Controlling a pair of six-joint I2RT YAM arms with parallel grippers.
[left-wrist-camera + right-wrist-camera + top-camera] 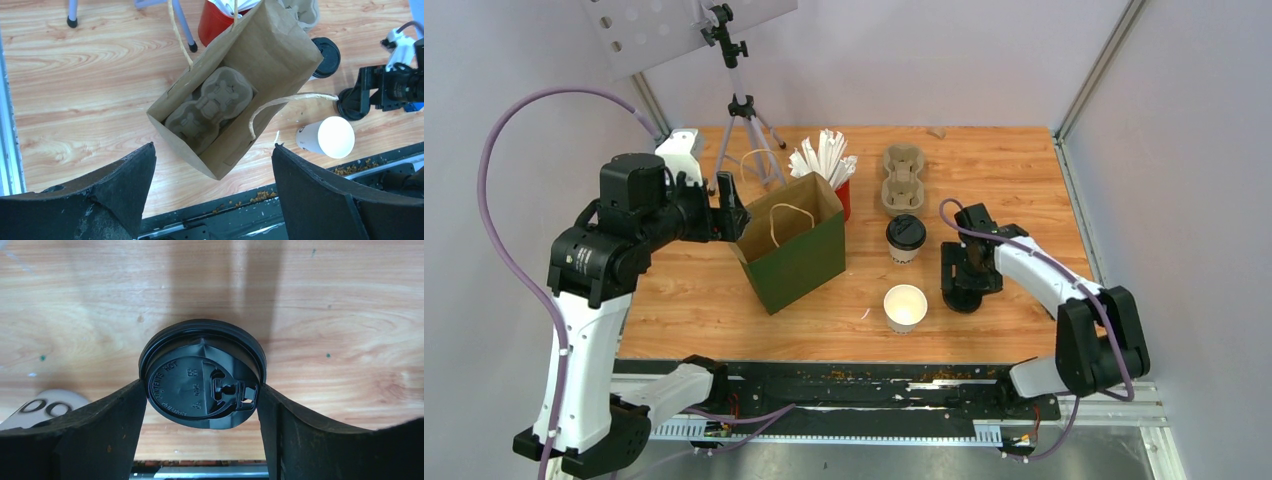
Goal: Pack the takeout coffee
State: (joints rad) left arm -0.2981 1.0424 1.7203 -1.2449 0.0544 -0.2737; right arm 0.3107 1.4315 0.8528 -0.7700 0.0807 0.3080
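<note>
Black lid (192,390) lies on the wooden table (325,300), and the right gripper (201,386) grasps it, one finger touching each side of its rim. Seen from above, the open cup (905,307) stands at 9 o'clock from it, and the lidded cup (905,238) at 12 o'clock from the open one. At 9 o'clock of the paper bag (799,250), the left gripper (729,218) is spread wide, holding nothing.
</note>
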